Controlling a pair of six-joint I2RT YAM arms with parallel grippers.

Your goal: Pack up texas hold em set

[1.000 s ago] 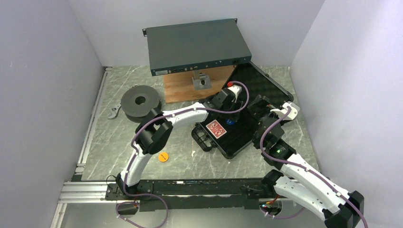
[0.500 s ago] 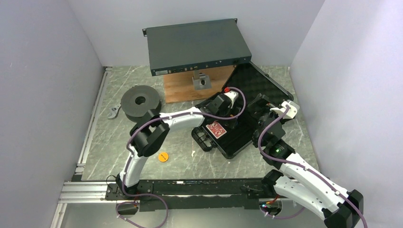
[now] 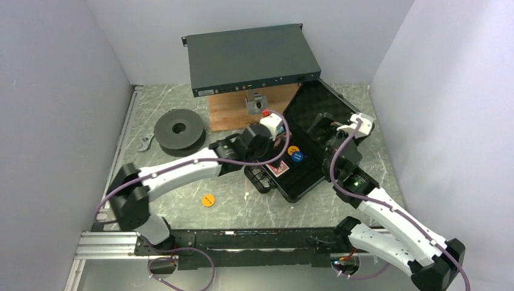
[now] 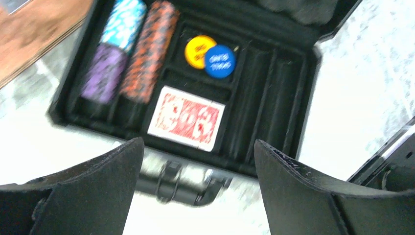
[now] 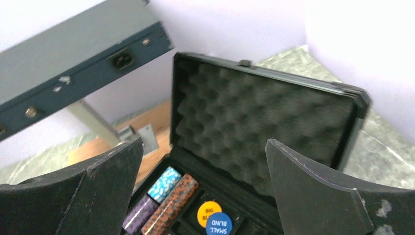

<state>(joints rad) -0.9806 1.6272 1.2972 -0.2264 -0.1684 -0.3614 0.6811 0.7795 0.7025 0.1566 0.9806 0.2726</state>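
Down on the grey stone counter, a small flat orange disc lying alone, well apart from the case. Next, the left gripper, spread wide and empty, above the open black plastic case. Inside it, striped round chip stacks, a red-backed card deck, a yellow disc touching a blue disc. Last, the right gripper, wide and empty too, facing the bumpy foam lid.

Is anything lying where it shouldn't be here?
Yes: one orange disc lies alone on the table, outside the open case, while the yellow disc and blue disc sit inside it.
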